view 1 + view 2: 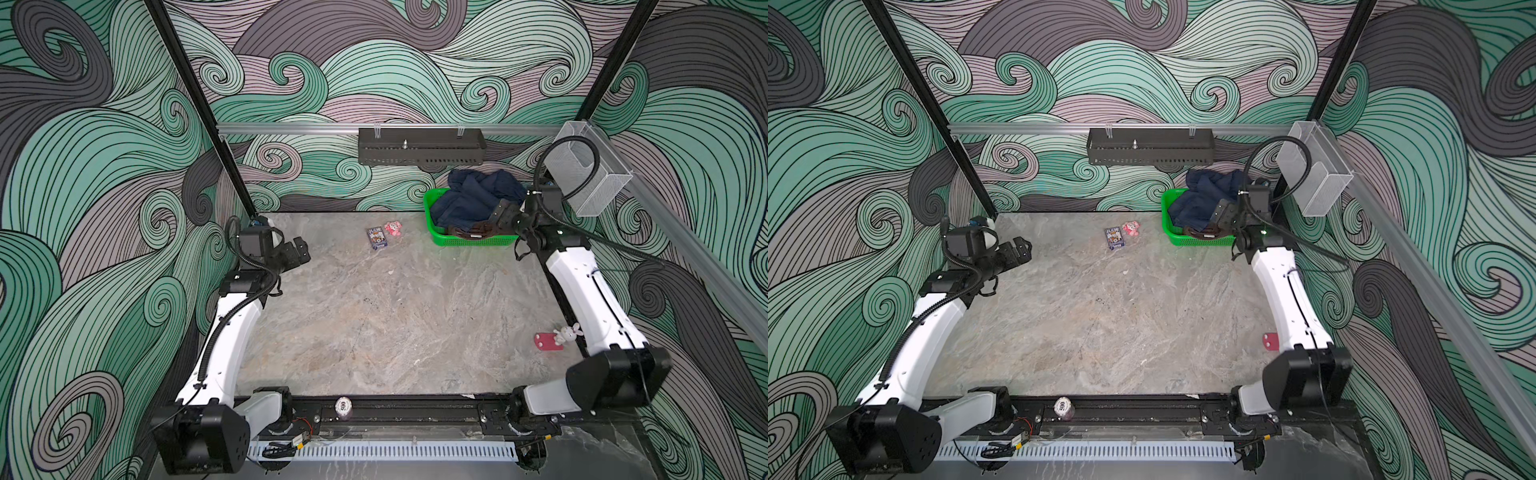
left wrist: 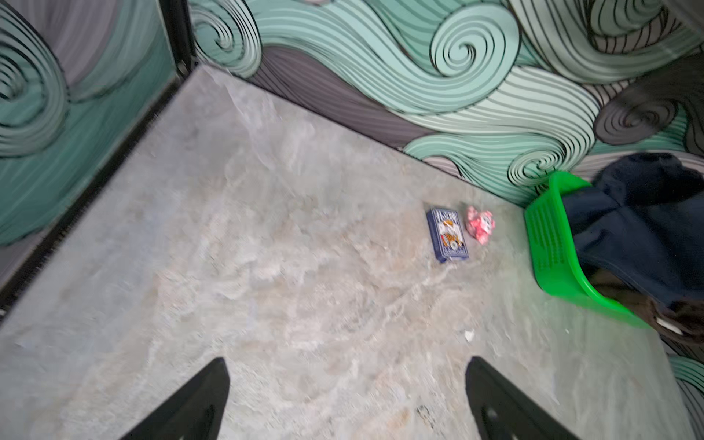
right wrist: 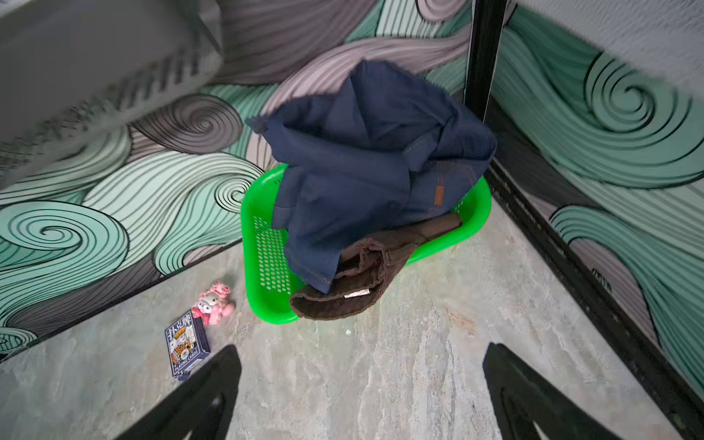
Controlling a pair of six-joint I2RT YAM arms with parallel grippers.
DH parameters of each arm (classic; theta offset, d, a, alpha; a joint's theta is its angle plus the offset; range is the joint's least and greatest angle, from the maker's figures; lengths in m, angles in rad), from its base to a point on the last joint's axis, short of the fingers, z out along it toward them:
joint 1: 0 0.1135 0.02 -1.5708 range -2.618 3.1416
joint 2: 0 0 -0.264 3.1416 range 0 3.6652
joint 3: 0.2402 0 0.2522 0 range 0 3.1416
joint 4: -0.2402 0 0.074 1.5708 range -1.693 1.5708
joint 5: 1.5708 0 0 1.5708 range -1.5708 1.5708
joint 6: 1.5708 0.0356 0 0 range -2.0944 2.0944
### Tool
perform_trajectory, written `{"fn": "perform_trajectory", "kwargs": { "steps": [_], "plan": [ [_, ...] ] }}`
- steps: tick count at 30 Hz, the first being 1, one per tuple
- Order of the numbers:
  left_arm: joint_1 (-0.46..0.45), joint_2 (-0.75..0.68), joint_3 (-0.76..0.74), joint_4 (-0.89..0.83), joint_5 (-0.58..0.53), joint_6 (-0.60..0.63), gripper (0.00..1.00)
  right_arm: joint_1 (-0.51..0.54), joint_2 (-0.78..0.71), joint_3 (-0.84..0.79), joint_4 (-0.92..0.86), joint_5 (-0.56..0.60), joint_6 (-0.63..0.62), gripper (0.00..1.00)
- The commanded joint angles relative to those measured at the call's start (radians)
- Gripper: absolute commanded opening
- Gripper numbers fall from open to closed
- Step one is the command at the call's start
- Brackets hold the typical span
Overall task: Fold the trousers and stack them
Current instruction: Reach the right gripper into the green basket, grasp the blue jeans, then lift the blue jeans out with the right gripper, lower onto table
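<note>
**Q:** Where do the trousers point(image 3: 365, 160) lie?
**A:** Crumpled in the green basket point(image 3: 266, 247) at the far right corner, heaped above its rim, over a brown cloth point(image 3: 354, 282).
**Q:** And the grippers?
**A:** Left gripper point(image 2: 346, 364), far left above the table point(image 2: 266, 266), fingers spread wide, holding nothing. Right gripper point(image 3: 362, 347), close by the basket, likewise spread, holding nothing.

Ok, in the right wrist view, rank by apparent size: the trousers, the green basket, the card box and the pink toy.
1. trousers
2. green basket, partly covered by them
3. card box
4. pink toy; the box lies nearer the camera, so this pair is unsure.
</note>
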Motion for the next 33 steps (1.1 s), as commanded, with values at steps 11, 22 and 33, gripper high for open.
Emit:
{"fn": "perform_trajectory", "kwargs": {
  "steps": [11,22,33],
  "plan": [
    [-0.145,0.046,0.080,-0.060,0.060,-0.053,0.99,-0.152,0.494,0.444,-0.158,-0.133,0.213,0.99],
    [-0.235,0.128,0.128,-0.034,0.051,-0.061,0.99,-0.180,0.797,0.725,-0.160,-0.168,0.282,1.00],
    [-0.284,0.193,0.192,-0.087,0.049,-0.049,0.98,-0.202,1.061,1.052,-0.169,-0.235,0.334,0.97]
  ]
}}
